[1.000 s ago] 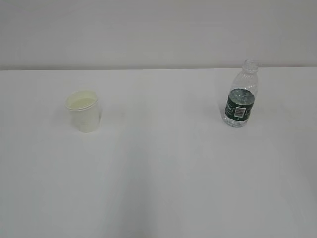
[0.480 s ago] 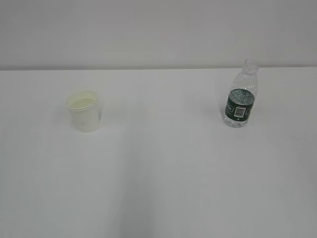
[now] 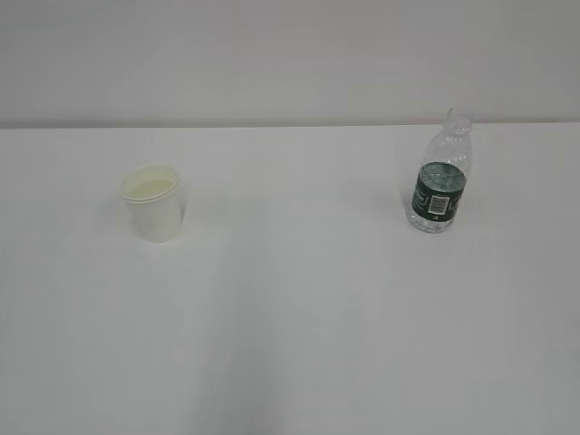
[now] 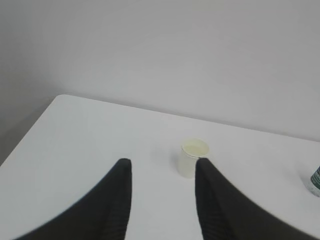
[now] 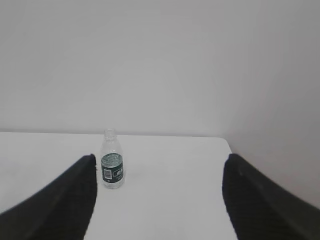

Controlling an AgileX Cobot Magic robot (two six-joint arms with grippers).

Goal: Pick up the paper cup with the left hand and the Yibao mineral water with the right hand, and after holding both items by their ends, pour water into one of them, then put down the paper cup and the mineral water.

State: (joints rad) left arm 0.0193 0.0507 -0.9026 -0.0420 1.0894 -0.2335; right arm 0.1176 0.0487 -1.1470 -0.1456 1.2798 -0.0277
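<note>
Nothing has moved: paper cup [image 3: 152, 203] and Yibao mineral water [image 3: 439, 178] stand well apart on the bench [image 3: 299, 317]. Left hand [image 4: 161, 175] and right hand [image 5: 159, 172] are spread, empty; approach comes next.

The exterior camera looked down at a slant across the white table [image 3: 299, 317] toward the back wall [image 3: 290, 54], taking in the cup [image 3: 152, 201] at left and the bottle [image 3: 439, 175] at right, well apart. The left wrist camera sat back and low, facing the far wall between its own two dark fingers [image 4: 112, 200], with the cup [image 4: 193, 157] far ahead and a sliver of bottle [image 4: 315, 180] at its right edge. The right wrist camera likewise faced the wall from a distance, sharing the bottle [image 5: 111, 166] with both other views.
</note>
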